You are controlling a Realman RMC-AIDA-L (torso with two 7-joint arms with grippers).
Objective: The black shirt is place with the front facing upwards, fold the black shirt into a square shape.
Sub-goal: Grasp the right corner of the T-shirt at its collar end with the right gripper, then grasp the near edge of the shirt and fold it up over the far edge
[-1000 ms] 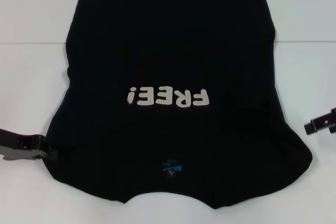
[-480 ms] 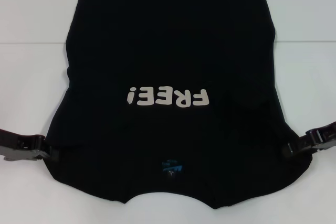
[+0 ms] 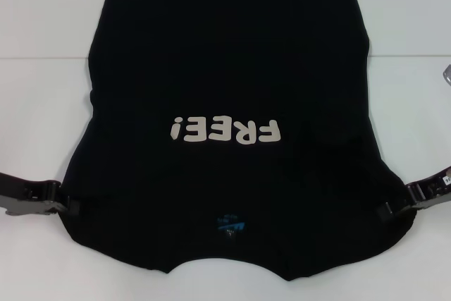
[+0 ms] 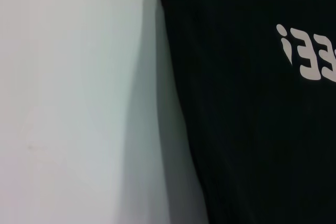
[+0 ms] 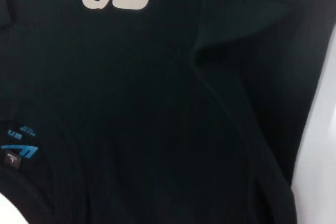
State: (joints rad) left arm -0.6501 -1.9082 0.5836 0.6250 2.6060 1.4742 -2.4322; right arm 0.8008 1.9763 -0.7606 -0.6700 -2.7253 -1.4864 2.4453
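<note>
The black shirt (image 3: 232,68) lies flat on the white table (image 3: 42,103), front up, with both sleeves tucked in. Its cream "FREE!" lettering (image 3: 225,130) reads upside down to me, and the blue neck label (image 3: 230,223) is at the near end. My left gripper (image 3: 69,206) sits at the shirt's left edge, by the near shoulder. At the opposite shoulder, my right gripper (image 3: 385,211) touches the right edge. The left wrist view shows the shirt (image 4: 252,129) beside bare table (image 4: 68,103). In the right wrist view the shirt (image 5: 157,103) shows a folded crease and the label (image 5: 18,153).
White table surface lies to the left and right of the shirt. A small grey object (image 3: 447,74) pokes in at the right edge of the head view.
My right gripper has moved left and nearer, from off the cloth to the shirt's right shoulder edge. The left gripper and the shirt have stayed put.
</note>
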